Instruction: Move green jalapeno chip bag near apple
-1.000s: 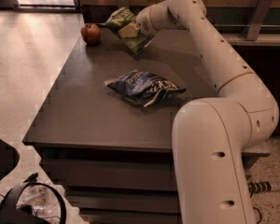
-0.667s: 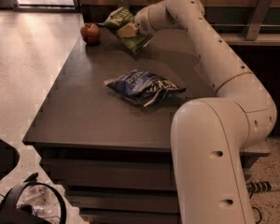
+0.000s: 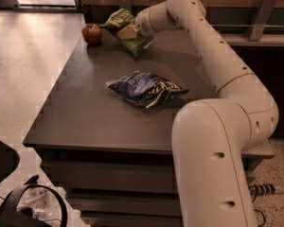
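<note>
Claw point(image 3: 130, 31) is releasing green jalapeno chip bag point(image 3: 119, 19) beside apple point(image 3: 92, 33).

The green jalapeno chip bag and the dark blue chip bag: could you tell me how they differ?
The green jalapeno chip bag is tilted at the opening gripper at the far end of the table, beside the apple; the dark blue chip bag lies flat and untouched mid-table. One is green, the other blue and white. Both are snack bags of similar size.
</note>
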You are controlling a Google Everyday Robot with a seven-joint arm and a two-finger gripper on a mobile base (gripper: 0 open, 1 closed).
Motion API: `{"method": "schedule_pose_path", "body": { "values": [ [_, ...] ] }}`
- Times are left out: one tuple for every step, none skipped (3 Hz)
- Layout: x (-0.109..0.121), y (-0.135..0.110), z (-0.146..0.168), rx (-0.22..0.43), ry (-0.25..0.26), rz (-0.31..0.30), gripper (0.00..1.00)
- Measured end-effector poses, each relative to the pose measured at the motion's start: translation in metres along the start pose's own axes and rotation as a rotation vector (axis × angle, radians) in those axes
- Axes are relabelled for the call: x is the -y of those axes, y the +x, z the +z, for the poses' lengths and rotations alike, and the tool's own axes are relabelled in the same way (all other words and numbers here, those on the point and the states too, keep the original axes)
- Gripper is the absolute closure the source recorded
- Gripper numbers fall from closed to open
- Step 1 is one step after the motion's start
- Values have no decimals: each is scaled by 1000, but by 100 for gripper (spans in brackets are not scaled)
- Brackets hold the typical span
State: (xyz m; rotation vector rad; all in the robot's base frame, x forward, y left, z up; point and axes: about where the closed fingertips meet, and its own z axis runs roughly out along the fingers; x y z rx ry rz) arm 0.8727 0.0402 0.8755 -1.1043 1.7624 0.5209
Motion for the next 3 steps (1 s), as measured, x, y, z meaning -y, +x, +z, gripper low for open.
{"method": "schedule_pose_path", "body": {
  "values": [
    [-2,1,4,-2,-5,1,15],
    [-4,2,8,-3,-11,1,0],
    [-4,2,8,-3,-11,1,0]
  ]
}}
